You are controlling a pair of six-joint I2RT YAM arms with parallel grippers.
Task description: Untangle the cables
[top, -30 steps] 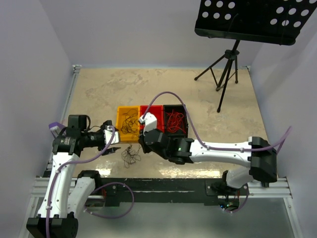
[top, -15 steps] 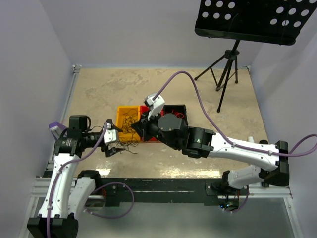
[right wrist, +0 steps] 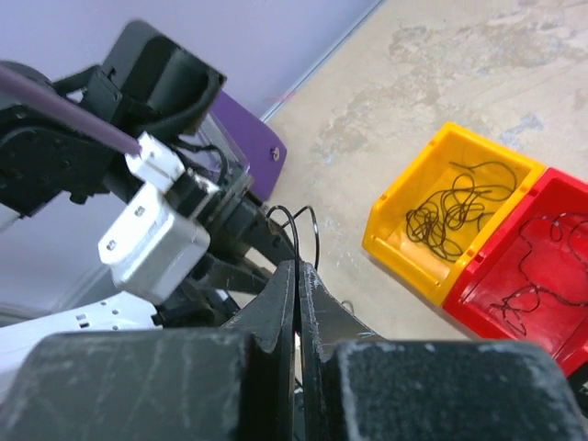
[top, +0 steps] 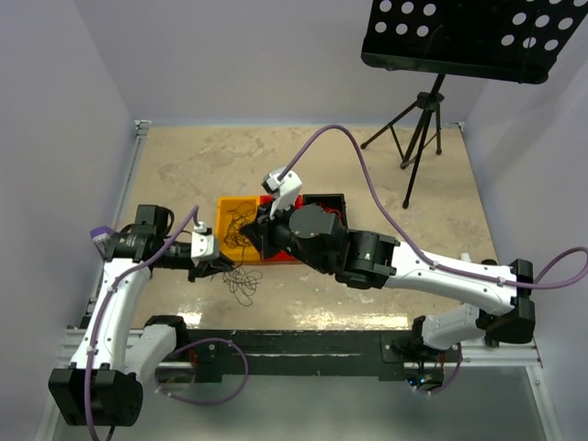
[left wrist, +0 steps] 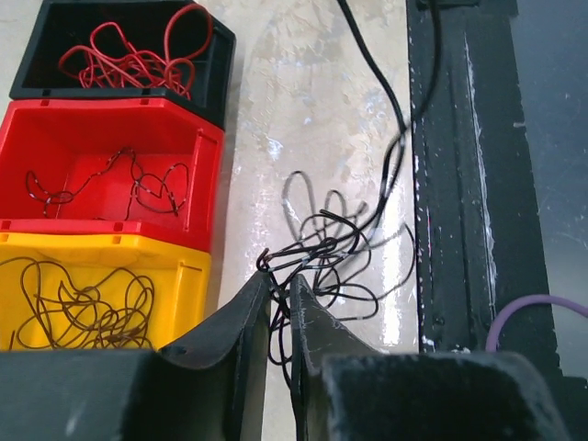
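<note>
The black cable tangle (left wrist: 322, 262) sits over the table (left wrist: 303, 110) just ahead of the L gripper (left wrist: 278, 289), whose fingers (left wrist: 234, 322) are almost together w/ a strand pinched between. The R gripper (right wrist: 297, 271), close opposite the L one, is closed on a thin black loop (right wrist: 303, 230). At the far side of the L fingers: yellow bin (left wrist: 188, 285), red bin (left wrist: 207, 175), and black bin (left wrist: 220, 64) w/ red cables (left wrist: 129, 64).

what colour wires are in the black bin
Red wires, best seen in the left wrist view.
</note>
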